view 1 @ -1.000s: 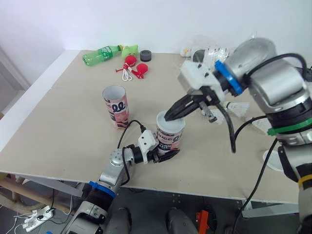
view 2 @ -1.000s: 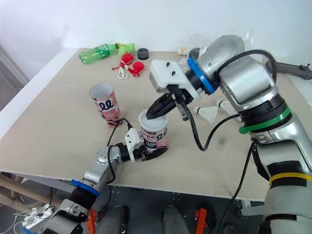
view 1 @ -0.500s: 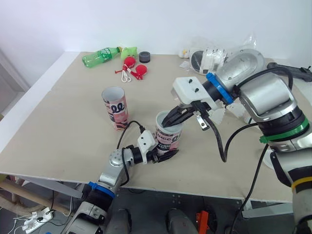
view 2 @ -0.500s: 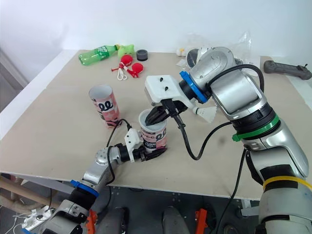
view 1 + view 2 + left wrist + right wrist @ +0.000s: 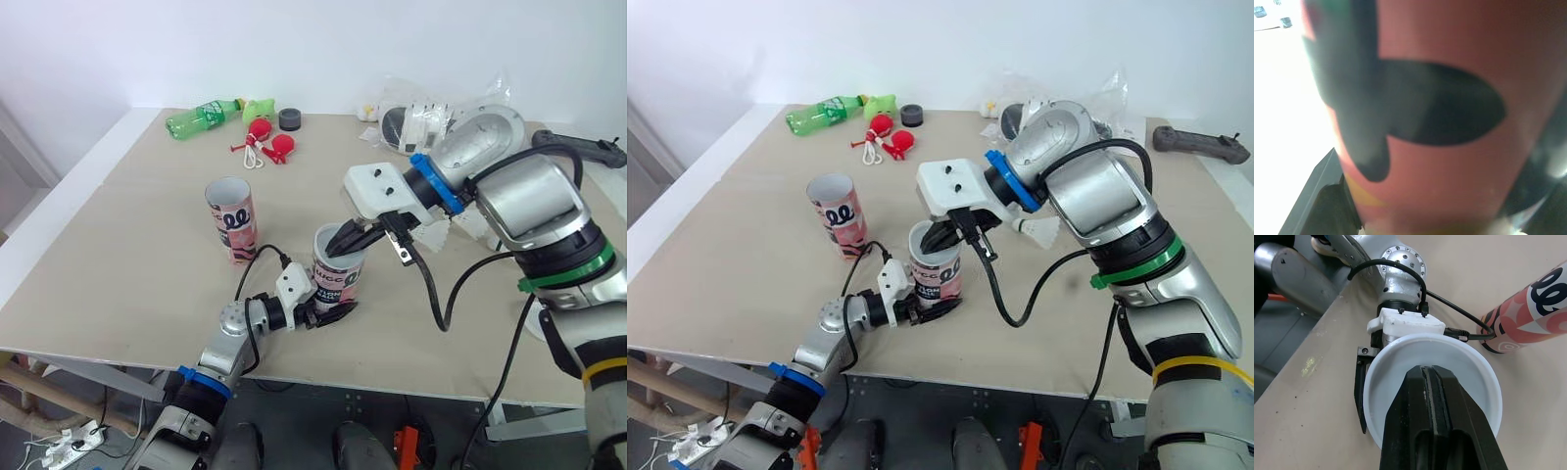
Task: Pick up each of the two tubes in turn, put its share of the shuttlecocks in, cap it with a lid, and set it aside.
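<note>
Capped tube: the pink printed shuttlecock tube (image 5: 340,284) stands upright near the front edge of the tabletop (image 5: 147,235), about midway along it.
Lid: a white lid (image 5: 1396,367) sits across its mouth, so what's inside is shut from sight.
Open tube: a second tube (image 5: 232,219), same print, stands upright to the left of the first and a little further back, well apart from it. Mouth uncovered, and from this angle the contents can't be made out.
Left gripper: the left gripper (image 5: 331,310) is clamped low on the capped tube, a black finger on either side of the wall.
Left arm: forearm comes in over the front edge, low and nearly level.
Right gripper: the right gripper (image 5: 341,243) has both fingers pressed together, holding nothing, tips down on the middle of the lid.
Right arm: reaches in from the right edge, wrist angled down over the tube.
Hard to see: one loose shuttlecock (image 5: 1042,231) peeks out behind the right wrist, and a clear bag (image 5: 431,108) at the back edge is too crumpled to read.
Back-left corner: a green bottle (image 5: 202,113) lies on its side.
</note>
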### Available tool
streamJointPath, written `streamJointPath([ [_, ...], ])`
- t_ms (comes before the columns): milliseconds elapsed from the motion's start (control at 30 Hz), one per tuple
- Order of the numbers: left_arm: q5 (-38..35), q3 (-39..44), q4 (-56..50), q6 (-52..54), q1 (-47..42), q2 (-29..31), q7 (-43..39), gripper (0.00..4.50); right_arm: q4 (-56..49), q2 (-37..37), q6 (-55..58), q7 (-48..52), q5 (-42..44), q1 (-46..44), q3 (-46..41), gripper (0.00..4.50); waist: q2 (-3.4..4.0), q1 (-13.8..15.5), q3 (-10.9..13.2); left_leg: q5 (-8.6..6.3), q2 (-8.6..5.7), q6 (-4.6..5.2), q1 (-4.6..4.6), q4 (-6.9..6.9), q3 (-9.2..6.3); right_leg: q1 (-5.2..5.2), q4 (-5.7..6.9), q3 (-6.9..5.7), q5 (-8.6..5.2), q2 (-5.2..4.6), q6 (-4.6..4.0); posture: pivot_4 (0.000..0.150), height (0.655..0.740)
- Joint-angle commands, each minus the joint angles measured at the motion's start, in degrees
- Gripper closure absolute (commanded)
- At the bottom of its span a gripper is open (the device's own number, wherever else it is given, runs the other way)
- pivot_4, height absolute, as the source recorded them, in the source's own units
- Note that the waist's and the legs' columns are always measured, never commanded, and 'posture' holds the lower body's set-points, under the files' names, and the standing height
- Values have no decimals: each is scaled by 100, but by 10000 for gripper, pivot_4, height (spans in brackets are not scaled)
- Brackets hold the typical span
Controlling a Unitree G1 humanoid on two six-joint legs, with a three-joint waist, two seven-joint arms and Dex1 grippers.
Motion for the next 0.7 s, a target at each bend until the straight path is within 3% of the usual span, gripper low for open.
streamJointPath([
  [33, -18, -70, 1, -32, 82, -69, -19, 15125, 125, 34, 57, 118, -605, 305, 613, 44162, -1, -3, -19, 0, 0, 0, 3, -1, 0, 2, 0, 0, -1, 0, -1, 1500, 7400],
  [700, -37, -70, 34, -50, 83, -89, -23, 15125, 652, 548, 381, -65, -750, -40, 259, 44162, -15, -56, -69, -2, 3, -2, 30, -7, 1, 11, 0, 0, -11, 2, -34, 1500, 7400],
])
